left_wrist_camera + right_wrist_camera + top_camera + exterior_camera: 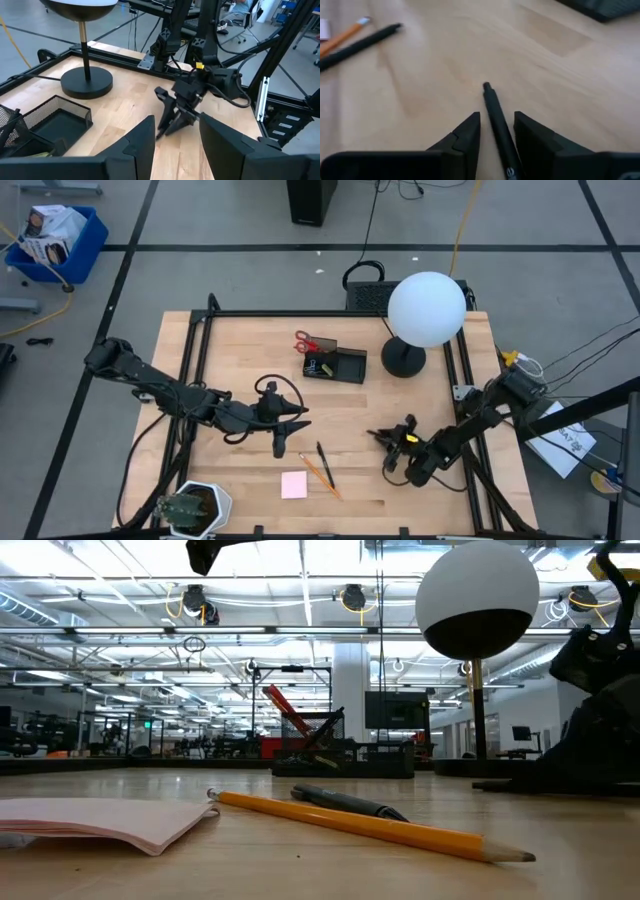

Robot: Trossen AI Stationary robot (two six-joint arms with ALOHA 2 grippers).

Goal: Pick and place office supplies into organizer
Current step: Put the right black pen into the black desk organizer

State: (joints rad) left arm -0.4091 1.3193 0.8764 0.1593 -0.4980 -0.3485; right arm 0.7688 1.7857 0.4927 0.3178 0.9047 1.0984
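Observation:
My right gripper point(496, 120) is low over the table's right near part, open, with a black pen point(495, 115) lying lengthwise between its fingers. A second black pen point(322, 457) and an orange pencil point(320, 472) lie on the wood near the front, beside a pink sticky-note pad point(293, 485). The black organizer point(335, 365) stands mid-table toward the far side, red-handled scissors point(305, 341) sticking up from it. My left gripper point(291, 430) hangs open above the table's middle, holding nothing. My right gripper has a finger point(467, 132) on either side of the pen's shaft point(501, 137), coming slanting down along the pen. A gap shows at the tips. Whether the fingers touch the pen farther back, I cannot tell.
A lamp with a white globe point(426, 308) and a round black base point(403, 358) stands at the far right, close to the organizer. A potted plant point(194, 507) sits at the near left corner. Black frame rails point(195, 330) run along the table's sides.

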